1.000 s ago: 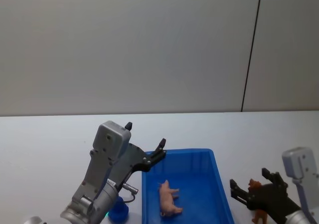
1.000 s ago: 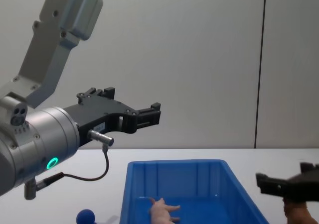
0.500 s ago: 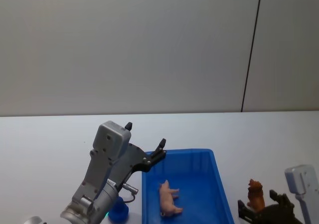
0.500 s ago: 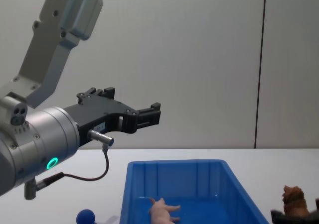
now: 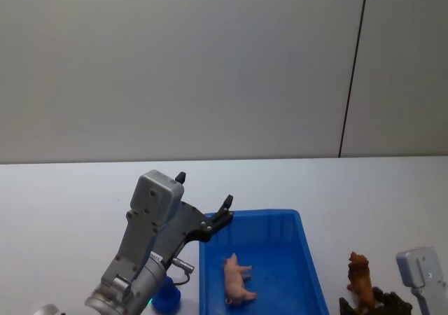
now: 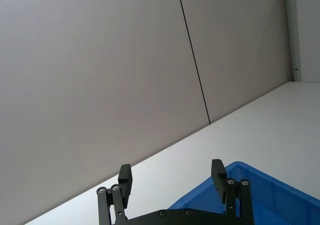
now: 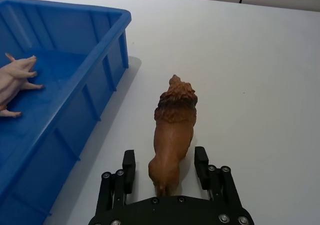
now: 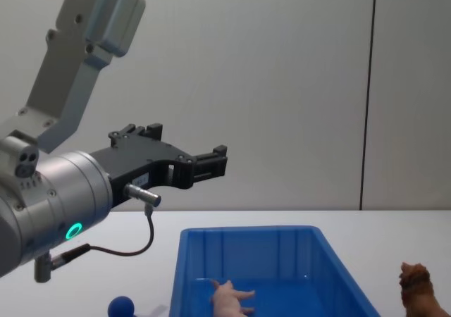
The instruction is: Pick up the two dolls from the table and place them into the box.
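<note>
The pink doll (image 5: 236,278) lies in the box (image 7: 107,15). The brown doll (image 7: 172,130) stands on the table (image 7: 260,75) just beside it, rump between the spread fingers of the right gripper (image 7: 165,156) — best to slide deeper to mid-body, then close squarely. Raised over the box's far corner, the left gripper (image 6: 171,170) hovers open and empty — 1 doll remains.

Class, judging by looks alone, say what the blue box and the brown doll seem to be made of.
The box: likely moulded plastic, smooth, with ribbed walls and a thick rim. The brown doll: probably hard plastic or rubber, with a sculpted shaggy coat.
</note>
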